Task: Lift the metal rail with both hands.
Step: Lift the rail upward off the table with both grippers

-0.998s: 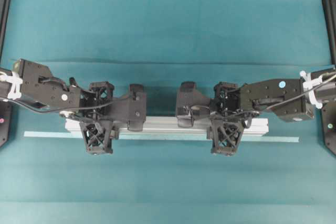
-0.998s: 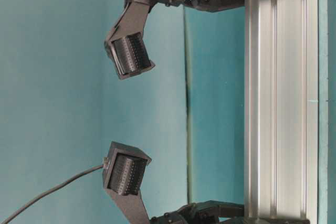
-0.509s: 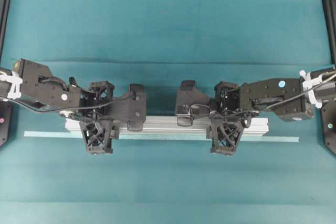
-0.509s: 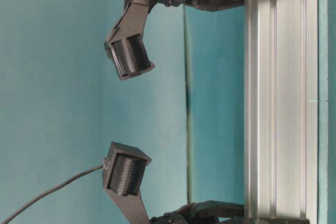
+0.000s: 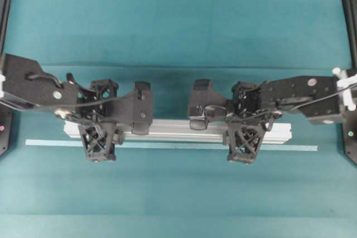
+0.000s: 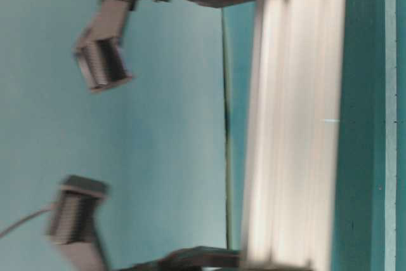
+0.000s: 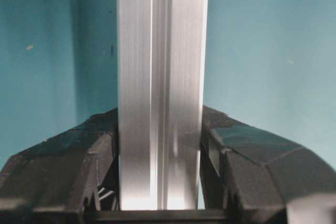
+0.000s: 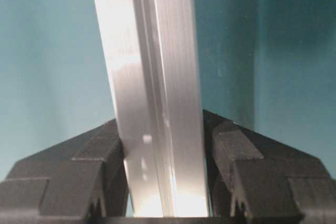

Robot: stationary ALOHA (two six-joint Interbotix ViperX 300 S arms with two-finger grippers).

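**Rail's clamped at both ends, here's what I'd worry about**

Both end effectors have a grip on the metal rail (image 5: 178,130). The left end effector (image 5: 99,122) is clamped across it near its left end, and the right end effector (image 5: 244,124) is clamped across it near the right end. The wrist views back this up: black fingers (image 7: 100,166) pressed against both long sides of the bar, no gap I can see. The rail runs straight across the middle of the overhead view, above the teal desk (image 5: 178,26), just above the thin pale tape strip (image 5: 167,145) in that picture.

What could go wrong, in my opinion:
- If one arm rises faster than the other, the rail tilts and could slide lengthwise through the pads. Smooth aluminium, grooved sides, not much to bite on.
- If the arms drift apart or together, they'd be fighting each other through a rigid bar, and one grip could pop loose.
- A slip at either end drops that end onto the desk.

Hard to make out: the table-level view is badly smeared, so I can't judge clearance under the rail from it. The overhead doesn't show height either. The pad contact faces are hidden by the bar itself, and both arm bodies run off the frame edges.
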